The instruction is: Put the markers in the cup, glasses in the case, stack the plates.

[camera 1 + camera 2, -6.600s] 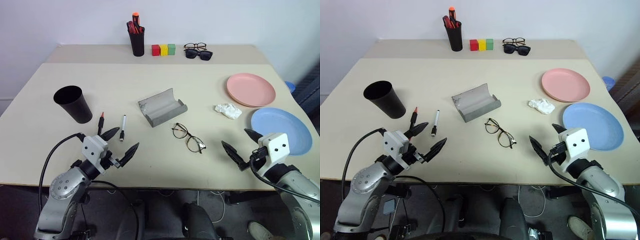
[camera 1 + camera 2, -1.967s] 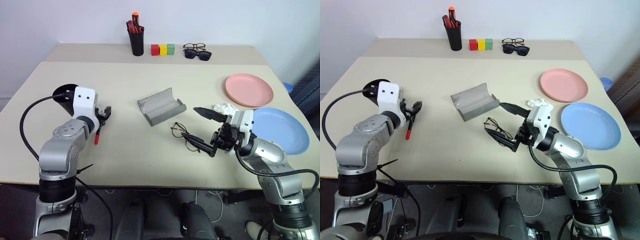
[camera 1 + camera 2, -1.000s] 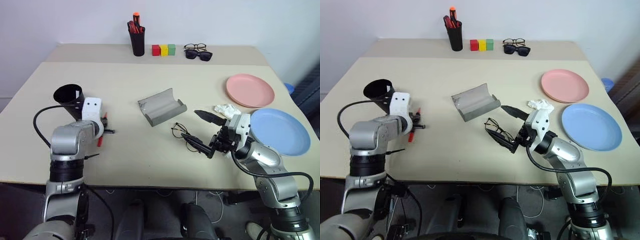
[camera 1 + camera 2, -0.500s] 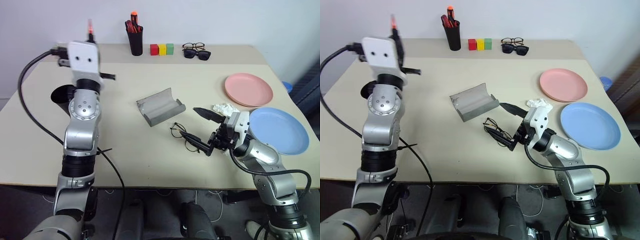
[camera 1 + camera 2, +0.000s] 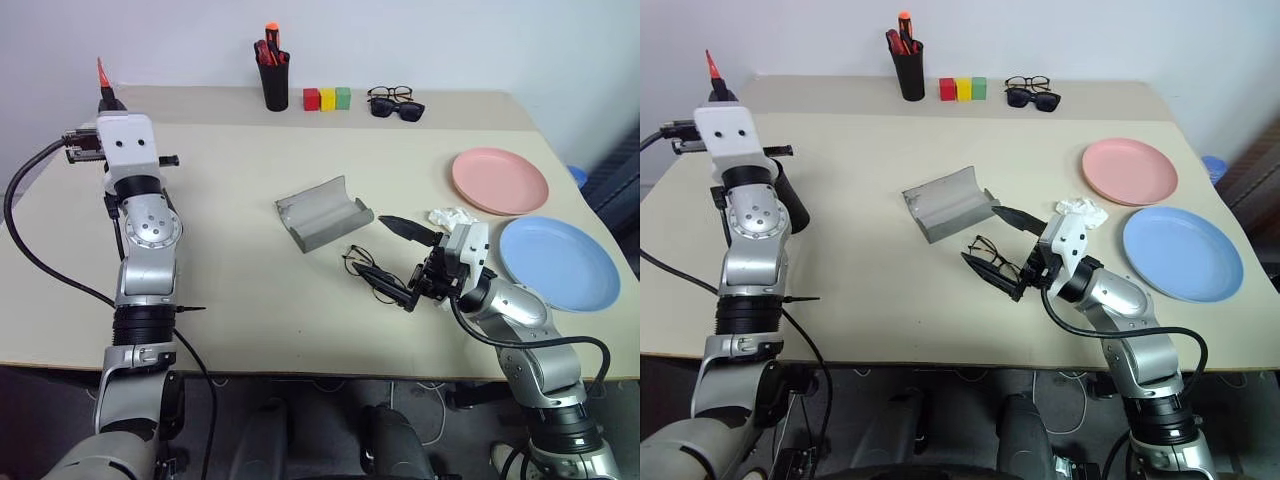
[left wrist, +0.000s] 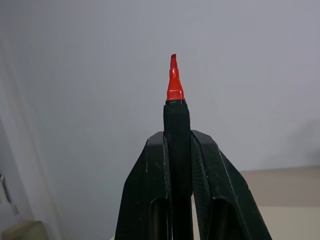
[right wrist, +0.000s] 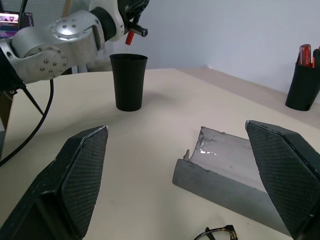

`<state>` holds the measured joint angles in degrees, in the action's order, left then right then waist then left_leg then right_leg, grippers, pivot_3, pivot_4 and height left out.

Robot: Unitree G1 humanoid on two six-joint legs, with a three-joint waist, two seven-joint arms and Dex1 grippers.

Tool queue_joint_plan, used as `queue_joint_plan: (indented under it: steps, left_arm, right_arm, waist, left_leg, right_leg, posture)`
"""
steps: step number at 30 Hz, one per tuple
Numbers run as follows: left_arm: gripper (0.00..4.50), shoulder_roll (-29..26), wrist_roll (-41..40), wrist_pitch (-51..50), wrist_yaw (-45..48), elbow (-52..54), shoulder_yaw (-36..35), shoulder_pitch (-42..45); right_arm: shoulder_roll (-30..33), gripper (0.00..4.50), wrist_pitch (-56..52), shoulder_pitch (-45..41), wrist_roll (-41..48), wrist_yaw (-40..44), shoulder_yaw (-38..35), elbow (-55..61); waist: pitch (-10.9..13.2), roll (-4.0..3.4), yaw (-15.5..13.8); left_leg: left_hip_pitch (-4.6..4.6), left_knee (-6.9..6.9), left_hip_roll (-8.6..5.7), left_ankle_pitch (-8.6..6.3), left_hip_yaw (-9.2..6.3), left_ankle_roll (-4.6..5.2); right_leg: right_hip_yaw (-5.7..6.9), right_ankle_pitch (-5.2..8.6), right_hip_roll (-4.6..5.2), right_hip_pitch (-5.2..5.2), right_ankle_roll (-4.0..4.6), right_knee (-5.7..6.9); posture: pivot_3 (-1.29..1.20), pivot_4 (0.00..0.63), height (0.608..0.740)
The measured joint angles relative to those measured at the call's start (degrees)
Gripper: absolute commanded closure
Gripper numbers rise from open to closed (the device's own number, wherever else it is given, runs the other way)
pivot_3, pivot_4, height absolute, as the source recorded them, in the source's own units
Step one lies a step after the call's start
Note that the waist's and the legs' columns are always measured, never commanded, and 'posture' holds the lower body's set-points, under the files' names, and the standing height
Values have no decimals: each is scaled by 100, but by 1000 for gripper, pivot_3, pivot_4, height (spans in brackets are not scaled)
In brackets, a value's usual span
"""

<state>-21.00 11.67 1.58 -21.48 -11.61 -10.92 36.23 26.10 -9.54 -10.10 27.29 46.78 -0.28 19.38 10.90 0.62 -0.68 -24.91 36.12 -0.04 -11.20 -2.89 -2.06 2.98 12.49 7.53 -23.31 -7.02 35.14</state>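
Observation:
My left gripper [image 6: 177,139] is shut on the black marker with the red cap [image 5: 101,74], held upright high over the table's left side. The black cup [image 7: 128,81] stands just behind that raised arm, mostly hidden in the head views [image 5: 792,205]. The wire-rimmed glasses [image 5: 368,270] lie at mid table in front of the open grey case [image 5: 322,212]. My right gripper [image 5: 394,258] is open, its fingers in the air well above the table, near the glasses. The pink plate [image 5: 499,180] and blue plate [image 5: 558,262] lie side by side at the right.
A crumpled white tissue [image 5: 452,216] lies between the plates and my right gripper. Along the back stand a black pen holder with red markers [image 5: 273,80], three coloured blocks [image 5: 327,98], and sunglasses with another pair of spectacles [image 5: 397,104].
My left gripper has lifted the red-capped marker off the table and turned it to point upward beside the cup. The right gripper has moved toward the glasses.

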Motion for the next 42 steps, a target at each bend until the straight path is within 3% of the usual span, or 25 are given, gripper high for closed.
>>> queue_joint_plan:
  steps: [21, 30, 34, 38, 40, 42]
  left_arm:
    - [4466, -160, 401, 1155, -307, -1201, 75, -199]
    - [47, -206, 549, 1730, -395, -1589, 121, -221]
    - [47, 130, -160, 1326, 498, -667, 190, -363]
    - [47, 40, -1377, -1607, 2582, 925, 868, 44]
    - [47, -142, -2156, -2985, 4008, 1145, 1385, 640]
    - [47, 64, -2540, -3802, 4537, 1104, 1585, 1033]
  right_arm:
    - [-23, 0, -5, -41, 111, 85, 4, 35]
    - [-63, 0, -2, -183, 110, 72, 12, 36]
    - [-61, 0, 6, -177, 106, 35, -5, 39]
    - [-34, 0, 11, -84, 94, -70, -73, 51]
    - [-9, 0, 14, 84, 93, -166, -189, 96]
    - [-3, 0, 15, 192, 88, -257, -294, 142]
  waist:
    - [0, 0, -8]
    - [0, 0, -13]
    - [1, 2, -18]
    - [1, 3, -11]
    - [1, 2, -12]
    - [1, -2, 0]
  left_leg:
    - [0, 1, 0, 0, 0, -1]
    - [0, 0, 0, 0, 1, -1]
    - [-2, 1, 0, -1, 2, -2]
    - [-5, 3, 0, 0, 0, -3]
    - [-5, 4, 0, 0, -1, -3]
    - [-5, 3, -2, 1, 0, -2]
  right_leg:
    - [1, 0, 1, 0, 0, 0]
    - [1, 0, 2, 0, 0, -1]
    - [1, 0, 4, 2, 0, -3]
    - [4, 4, 3, 3, 7, -4]
    - [4, 13, 3, 3, 22, -3]
    - [3, 14, 4, 3, 21, -7]
  posture:
    - [0, 150, 740]
    - [0, 150, 740]
    - [0, 150, 740]
    - [0, 150, 740]
    - [0, 150, 740]
    - [0, 150, 740]
